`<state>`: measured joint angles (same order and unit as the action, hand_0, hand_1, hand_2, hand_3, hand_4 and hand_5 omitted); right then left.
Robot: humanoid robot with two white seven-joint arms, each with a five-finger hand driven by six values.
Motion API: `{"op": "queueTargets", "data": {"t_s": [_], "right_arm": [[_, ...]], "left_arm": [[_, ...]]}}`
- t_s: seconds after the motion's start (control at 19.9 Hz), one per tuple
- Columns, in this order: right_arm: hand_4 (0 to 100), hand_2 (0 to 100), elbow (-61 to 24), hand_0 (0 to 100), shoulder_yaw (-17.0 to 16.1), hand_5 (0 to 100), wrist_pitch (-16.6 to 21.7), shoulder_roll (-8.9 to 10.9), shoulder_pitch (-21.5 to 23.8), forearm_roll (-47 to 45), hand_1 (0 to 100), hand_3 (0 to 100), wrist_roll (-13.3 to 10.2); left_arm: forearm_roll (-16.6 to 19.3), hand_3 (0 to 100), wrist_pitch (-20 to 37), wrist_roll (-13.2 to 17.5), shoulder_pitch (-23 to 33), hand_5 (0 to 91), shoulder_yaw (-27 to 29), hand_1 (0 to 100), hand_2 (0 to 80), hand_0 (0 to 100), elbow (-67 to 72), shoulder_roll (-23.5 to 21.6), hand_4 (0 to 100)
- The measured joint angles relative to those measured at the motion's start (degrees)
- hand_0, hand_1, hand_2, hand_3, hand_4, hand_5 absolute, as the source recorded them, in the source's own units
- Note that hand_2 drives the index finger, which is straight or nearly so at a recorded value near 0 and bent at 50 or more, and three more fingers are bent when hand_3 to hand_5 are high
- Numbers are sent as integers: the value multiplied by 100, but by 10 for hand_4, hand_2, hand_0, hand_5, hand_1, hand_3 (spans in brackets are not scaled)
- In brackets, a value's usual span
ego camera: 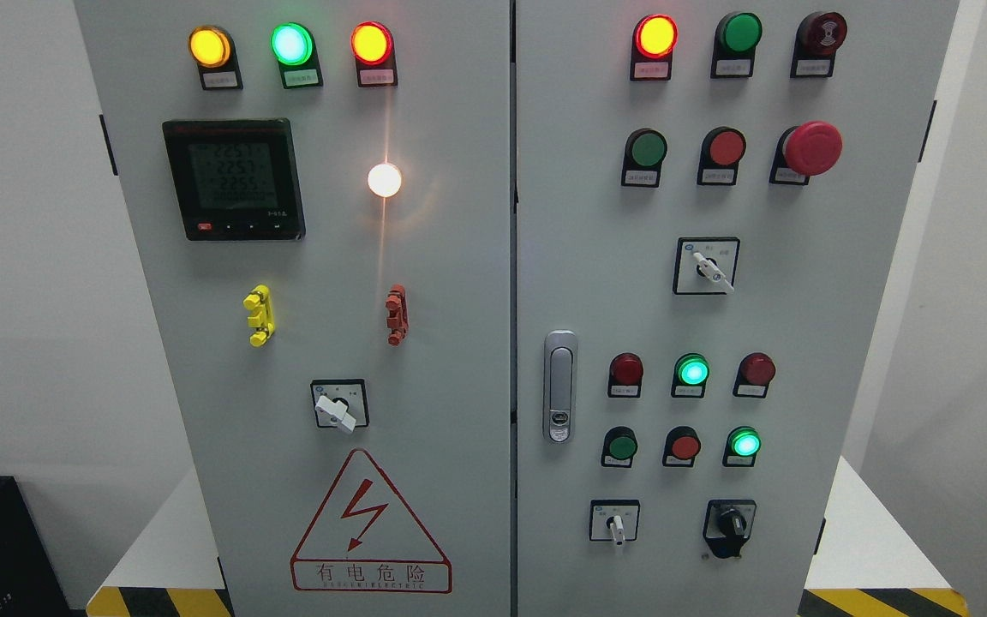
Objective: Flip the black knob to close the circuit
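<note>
The black knob is a rotary switch at the lower right of the right cabinet door. Its black handle hangs down and slightly to the left below its square plate. No robot hand or arm shows in the head view.
White-handled selector switches sit on the doors, one low on the left door, one beside the black knob, one at mid right. A red mushroom button sticks out at upper right. A door latch, lamps, push buttons and a meter fill the panels.
</note>
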<state>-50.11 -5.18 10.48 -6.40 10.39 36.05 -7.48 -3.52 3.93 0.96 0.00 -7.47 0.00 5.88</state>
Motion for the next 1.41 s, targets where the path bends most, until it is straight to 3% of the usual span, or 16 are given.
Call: {"op": "queueTargets", "data": {"t_s": [0.2, 0.75, 1.41], "right_arm": [[864, 883, -821, 0, -73, 892, -4, -3, 56, 692, 0, 1000, 7], [894, 892, -2760, 0, -215, 935, -337, -7, 42, 2107, 0, 1000, 497], [901, 898, -4420, 0, -257, 945, -1566, -2, -529, 3180, 0, 1000, 1419]], "left_arm": [[0, 0, 0, 0, 0, 0, 0, 556, 0, 120, 0, 0, 0], [0, 0, 0, 0, 0, 0, 0, 556, 0, 120, 0, 0, 0], [0, 0, 0, 0, 0, 0, 0, 556, 0, 120, 0, 0, 0]]}}
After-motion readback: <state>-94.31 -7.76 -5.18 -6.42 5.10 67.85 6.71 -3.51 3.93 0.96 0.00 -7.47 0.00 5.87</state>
